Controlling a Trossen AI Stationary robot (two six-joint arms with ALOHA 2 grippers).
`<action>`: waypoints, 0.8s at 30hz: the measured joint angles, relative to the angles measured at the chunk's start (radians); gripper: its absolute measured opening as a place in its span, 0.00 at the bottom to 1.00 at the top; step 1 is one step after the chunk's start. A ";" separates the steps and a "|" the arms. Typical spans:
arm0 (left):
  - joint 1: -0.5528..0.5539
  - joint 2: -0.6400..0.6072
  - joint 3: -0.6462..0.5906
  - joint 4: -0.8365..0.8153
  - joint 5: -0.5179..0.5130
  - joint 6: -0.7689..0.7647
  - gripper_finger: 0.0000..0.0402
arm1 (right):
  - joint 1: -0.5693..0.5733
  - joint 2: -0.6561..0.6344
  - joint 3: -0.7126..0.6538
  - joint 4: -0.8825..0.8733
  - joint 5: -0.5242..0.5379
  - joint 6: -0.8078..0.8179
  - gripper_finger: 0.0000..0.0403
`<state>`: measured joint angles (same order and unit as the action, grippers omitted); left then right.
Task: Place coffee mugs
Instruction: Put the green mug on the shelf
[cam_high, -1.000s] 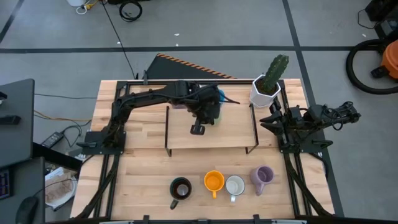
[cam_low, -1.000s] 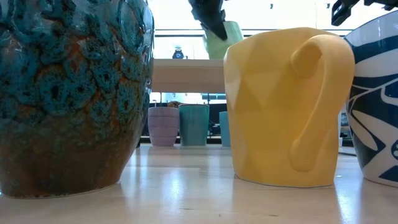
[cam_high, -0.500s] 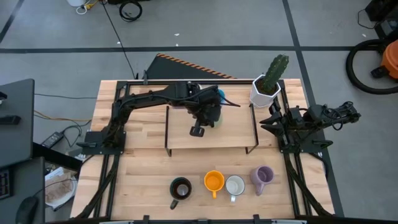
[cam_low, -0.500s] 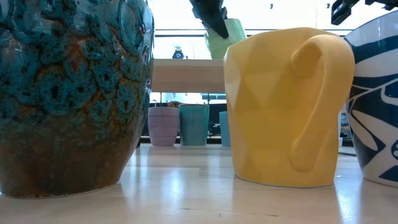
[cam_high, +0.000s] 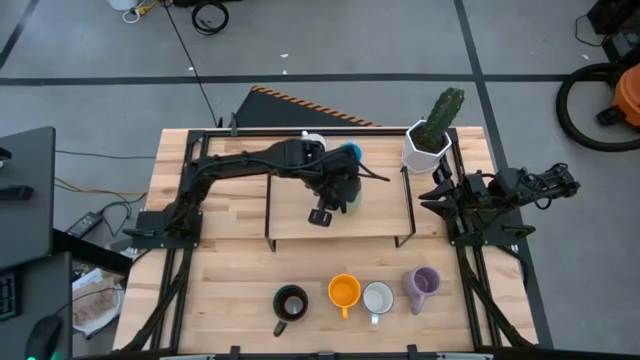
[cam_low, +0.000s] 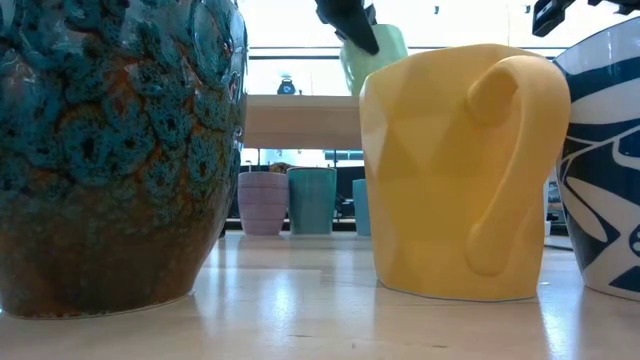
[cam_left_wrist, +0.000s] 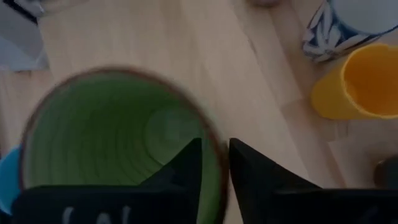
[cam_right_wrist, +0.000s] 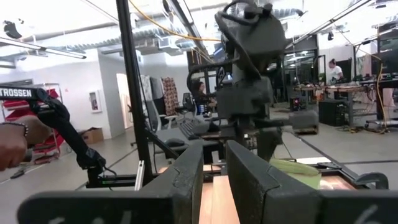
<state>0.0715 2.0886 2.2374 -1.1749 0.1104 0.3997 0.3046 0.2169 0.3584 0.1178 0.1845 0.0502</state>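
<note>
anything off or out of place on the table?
Nothing stands out. The four front mugs stand upright in a row, none tipped or spilled. The left gripper pinches the green mug by its rim over the shelf.

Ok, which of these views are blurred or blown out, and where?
Left wrist view: the green mug fills the lower left of the frame, soft with blur, as is the orange mug. Low view: the bright background behind the orange mug is washed out to white, and the nearest dark mug looms oversized. High view: evenly lit and sharp.
</note>
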 joint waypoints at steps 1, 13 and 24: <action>0.000 0.001 -0.001 -0.003 -0.009 0.000 0.23 | 0.000 0.000 0.000 0.001 -0.001 0.000 0.19; -0.017 0.006 -0.001 0.066 -0.013 -0.013 0.36 | 0.000 0.006 0.000 -0.007 -0.004 0.006 0.19; -0.025 0.006 -0.001 0.167 -0.024 0.052 0.41 | 0.000 0.006 0.000 -0.023 -0.006 0.006 0.19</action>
<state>0.0468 2.0949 2.2368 -1.0081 0.0861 0.4514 0.3043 0.2226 0.3584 0.0949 0.1787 0.0566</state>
